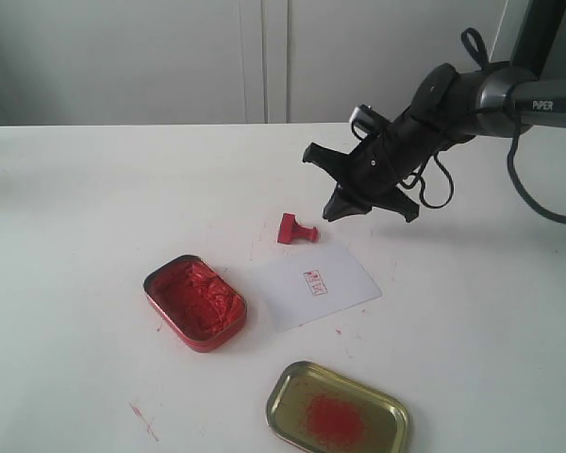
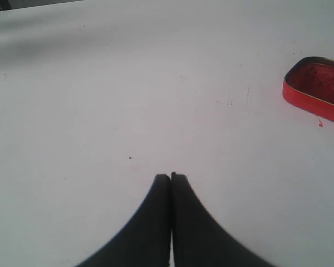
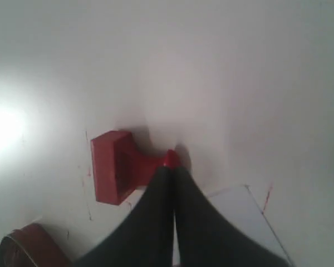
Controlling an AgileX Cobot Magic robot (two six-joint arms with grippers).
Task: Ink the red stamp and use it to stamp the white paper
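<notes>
While on its side, square-based red stamp (image 1: 295,229)

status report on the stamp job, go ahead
Left gripper shut, empty, over the table. Right gripper shut, empty, close by the red stamp. Stamp lying on its side beside the white paper, which carries a red imprint. Nothing blocking.

Only one word is legible to us: "PiPER", in white letters on the grey upper link of the right arm (image 1: 543,106), well back from the jaws of the right gripper (image 1: 333,213). Near those jaws, the white paper (image 1: 344,269) carries a small red square imprint (image 1: 314,282). Its marks are too small to read.
</notes>
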